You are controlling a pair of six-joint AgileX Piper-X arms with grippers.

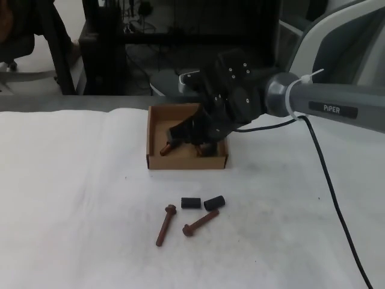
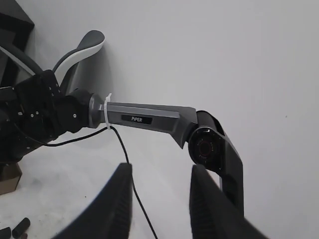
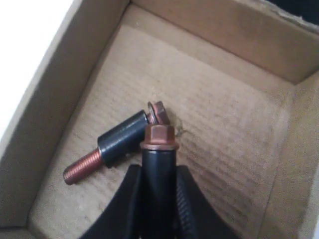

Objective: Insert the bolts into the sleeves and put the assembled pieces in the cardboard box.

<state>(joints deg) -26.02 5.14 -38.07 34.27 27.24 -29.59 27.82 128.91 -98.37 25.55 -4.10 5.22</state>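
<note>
Held assembled piece: black sleeve with a copper bolt head at its free end. Its long axis runs in line with the fingers, head pointing away from the claw toward the box floor. Right claw is clenched on that sleeve, inside the cardboard box, upper centre of the high view.

Second assembled piece lies flat on the box floor. Its head is just beside the held one's head, and its threaded end sticks out of the sleeve toward a box corner. In the high view it slants lower left to upper right in the box's left half.

Loose on the white worktop, lower centre of the high view:
- left sleeve and right sleeve, side by side
- left bolt, nearly upright in frame, head up
- right bolt, slanting, head lower left, tip near the right sleeve

Left claw is released, fingers apart, over bare worktop.
</note>
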